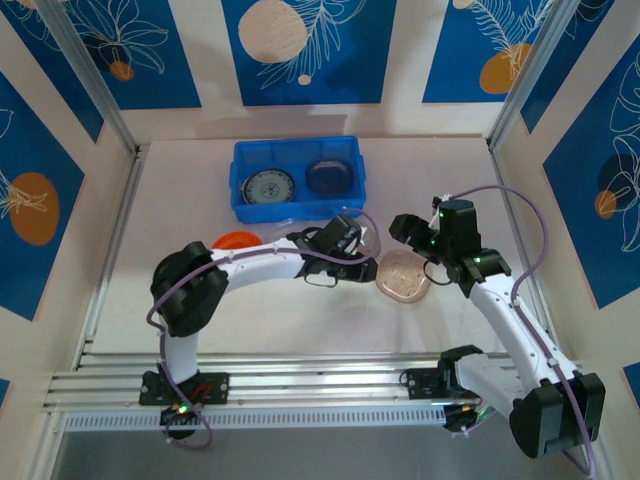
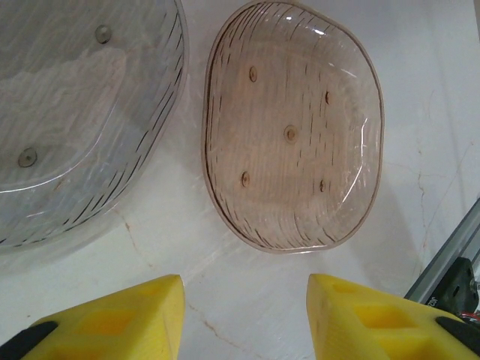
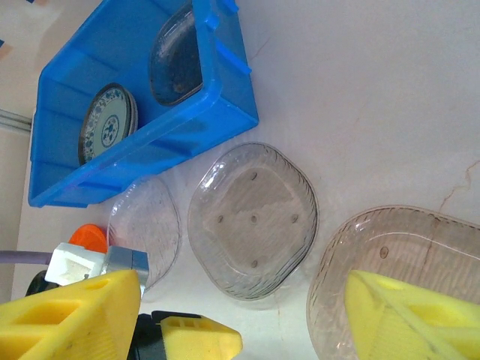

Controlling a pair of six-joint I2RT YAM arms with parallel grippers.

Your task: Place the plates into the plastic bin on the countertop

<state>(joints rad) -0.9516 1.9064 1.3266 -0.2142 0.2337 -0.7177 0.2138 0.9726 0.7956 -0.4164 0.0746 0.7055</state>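
Blue plastic bin (image 1: pixel 297 155) sits at the far middle of the countertop (image 1: pixel 180 200). Inside it: a teal-grey patterned plate (image 1: pixel 268 187) on the left and a dark plate (image 1: pixel 330 177) on the right, side by side. An orange plate (image 1: pixel 237 240) lies just in front of the bin's left corner, partly covered by the left arm. Left gripper (image 2: pixel 246 319): yellow fingers (image 2: pixel 135 319) spread wide, nothing between them, pointed down at the bare surface just short of a smoky translucent plate (image 2: pixel 292 127). A larger clear plate (image 2: pixel 75 112) lies just beside the smoky one, not touching it. Right gripper (image 3: pixel 244 289): also wide open and empty. One of its fingers (image 3: pixel 412 315) is over the smoky plate's bowl; it is not touching the plate. The right wrist view shows two more clear plates (image 3: pixel 251 221) on the countertop near the bin's front wall.
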